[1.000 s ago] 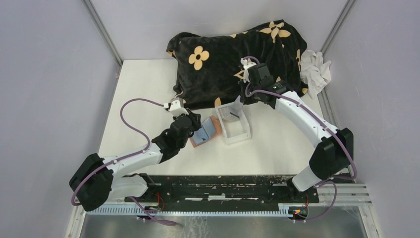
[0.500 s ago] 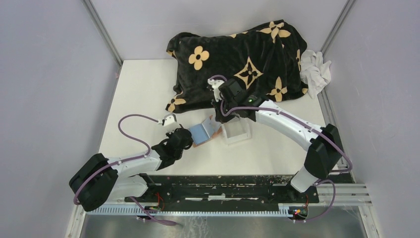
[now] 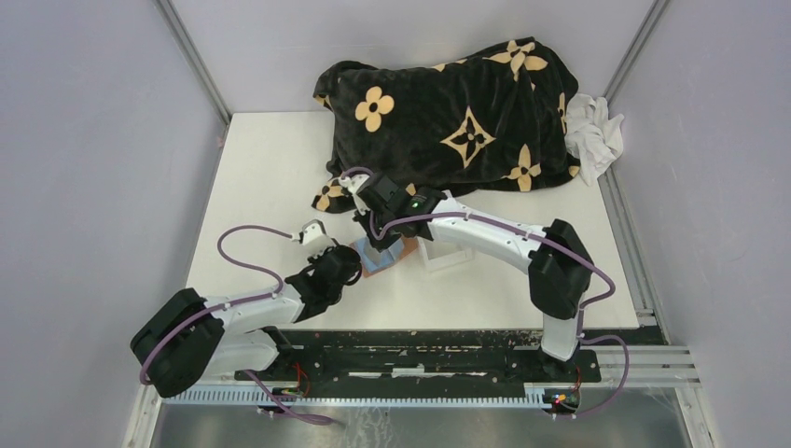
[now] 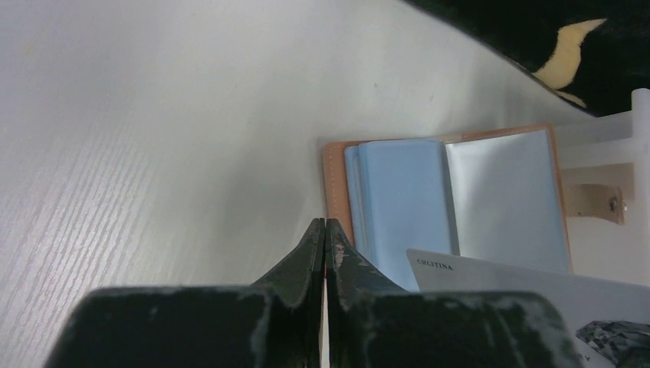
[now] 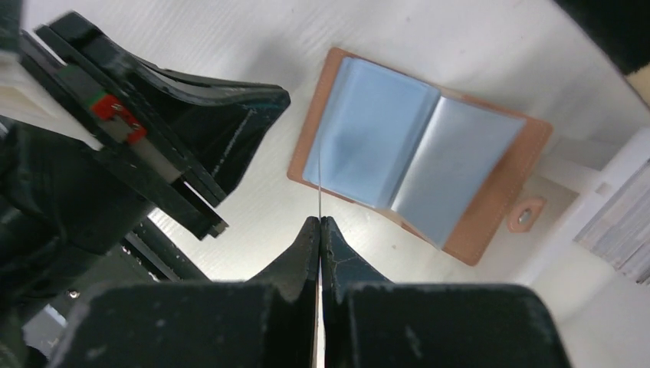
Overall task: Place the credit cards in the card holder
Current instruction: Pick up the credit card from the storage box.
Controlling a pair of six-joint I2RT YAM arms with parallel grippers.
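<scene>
Card holder (image 5: 418, 153) open, below right fingers (image 5: 295, 261) pinching a card (image 4: 529, 282)

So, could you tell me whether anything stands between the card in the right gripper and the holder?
Nothing visible does. The right gripper holds the card edge-on just over the open holder. The left gripper, shut, sits at the holder's left edge, beside the path rather than in it.

Lab robot cell: plain grey panel walls (image 3: 93, 187), aluminium corner posts (image 3: 194, 65), white table (image 3: 270, 168), black mounting rail (image 3: 420, 359).
</scene>
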